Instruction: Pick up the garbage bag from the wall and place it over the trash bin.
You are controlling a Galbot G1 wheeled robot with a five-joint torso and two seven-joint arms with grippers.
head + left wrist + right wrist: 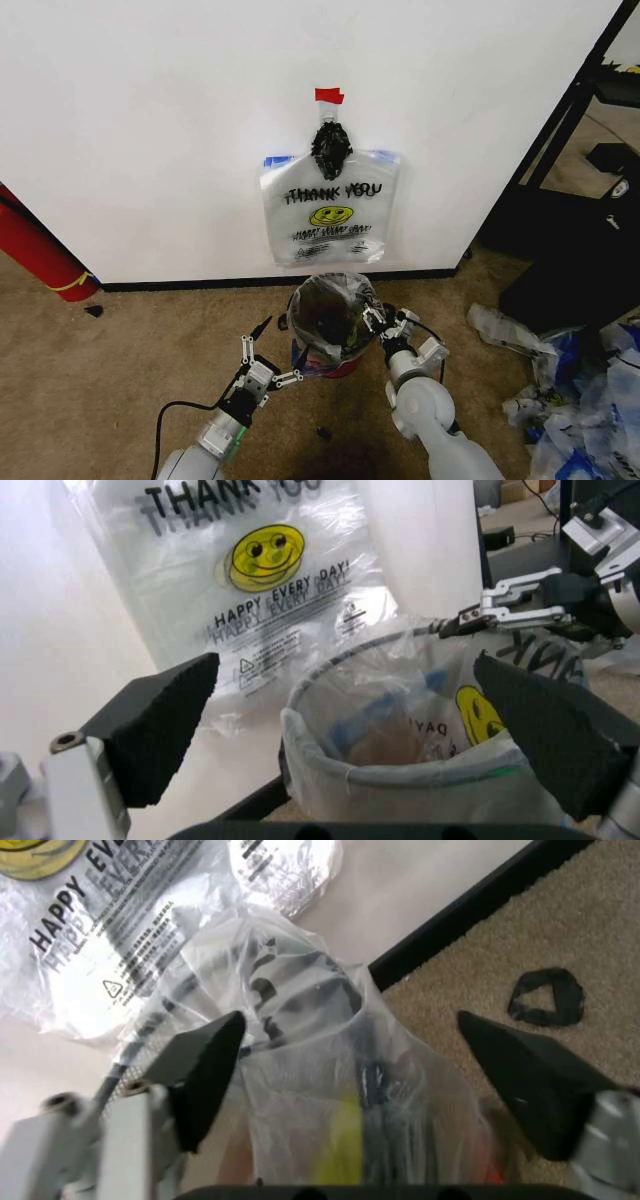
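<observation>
Both arms reach forward low over the carpet (pixel 120 340). The left gripper (pixel 262 372) hangs spread wide just left of the bin (pixel 330 318); the right gripper (pixel 385 322), also spread, sits at the bin's right rim. A clear bag already lines the bin. Beyond, the garbage bag (pixel 325 212) hangs on the wall (pixel 150 120) under a black clump (pixel 331 146).

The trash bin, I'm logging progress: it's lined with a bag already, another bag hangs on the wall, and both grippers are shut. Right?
Not quite: the left gripper and right gripper are open, as both wrist views show. The trash bin is lined, and a garbage bag hangs on the wall.
</observation>
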